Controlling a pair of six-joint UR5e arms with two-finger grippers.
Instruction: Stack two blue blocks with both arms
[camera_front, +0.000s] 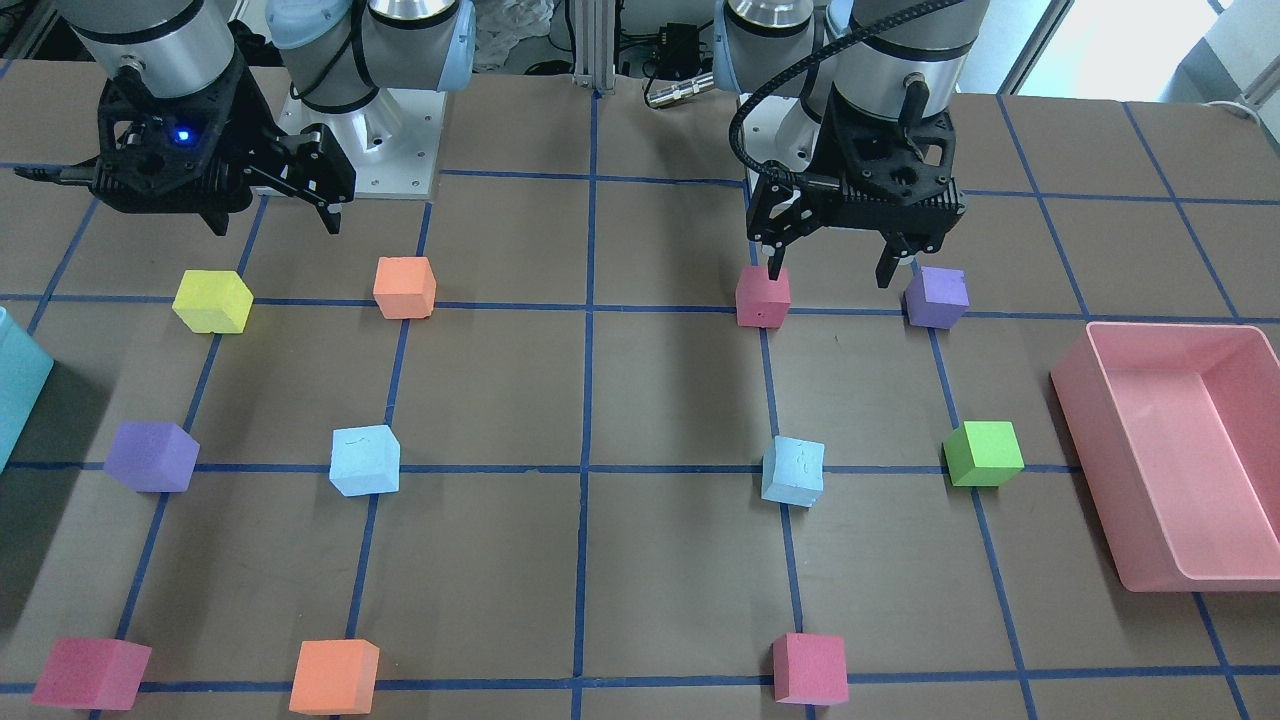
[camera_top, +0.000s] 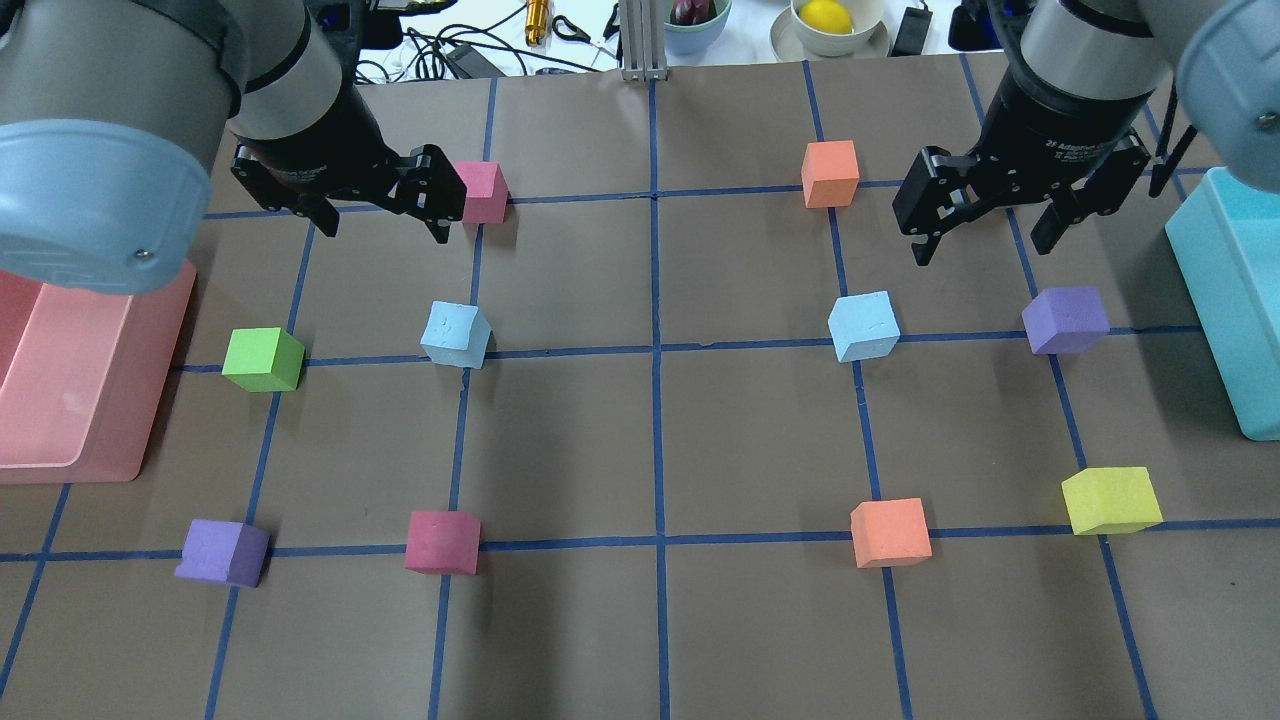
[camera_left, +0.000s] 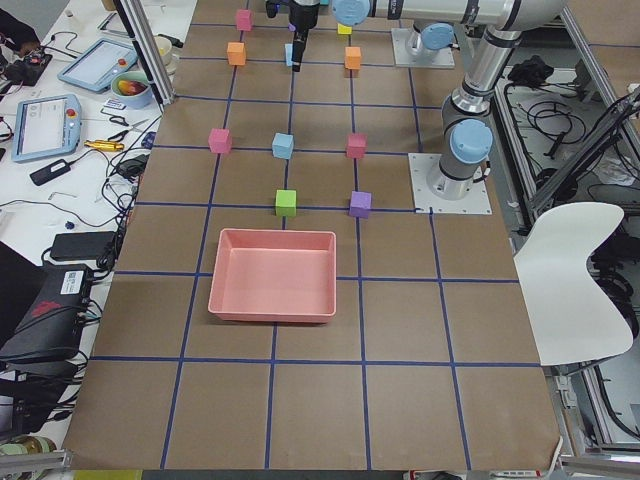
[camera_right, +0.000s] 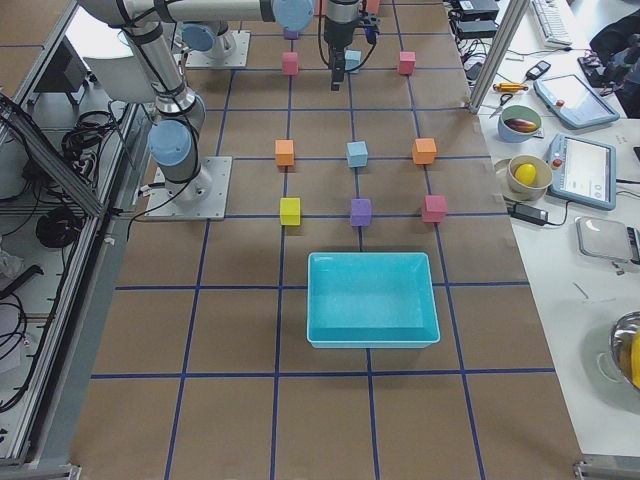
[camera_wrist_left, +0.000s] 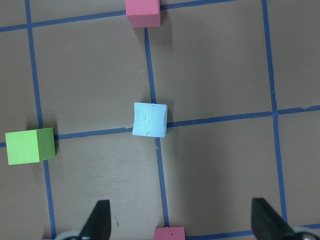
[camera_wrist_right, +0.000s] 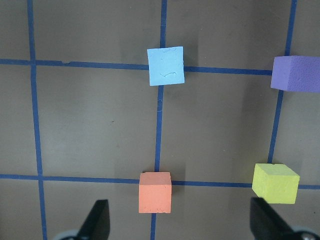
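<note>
Overhead exterior view: the left blue block (camera_top: 455, 335) sits on a crossing of blue tape lines, below the left claw (camera_top: 380, 220) and well apart from it. The right blue block (camera_top: 864, 326) sits on another crossing of the same row, below the right claw (camera_top: 980, 245) and just as clear of it. Both are pale sky-blue cubes of matte foam with soft edges and faint scratches on top, each turned a little off the grid.

Both claws hang above the table with their black fingers spread wide and nothing between them. Each wrist view shows its block ahead of the gap between the two fingertips (camera_wrist_left: 97, 222).

Around the blocks stand more foam cubes of the same size, one per crossing. A green cube (camera_top: 262, 359) lies outward of the left claw and a purple cube (camera_top: 1066, 320) outward of the right one. Pink, orange and yellow cubes fill other crossings.

The table (camera_top: 760, 440) is covered in dull brown paper ruled into squares with blue tape. A smooth pink tray (camera_top: 60, 400) rests beyond the left claw and a teal bin (camera_top: 1225, 300) beyond the right one. Past the far edge a white bench holds cables and a bowl (camera_top: 828, 25) with a lemon.
</note>
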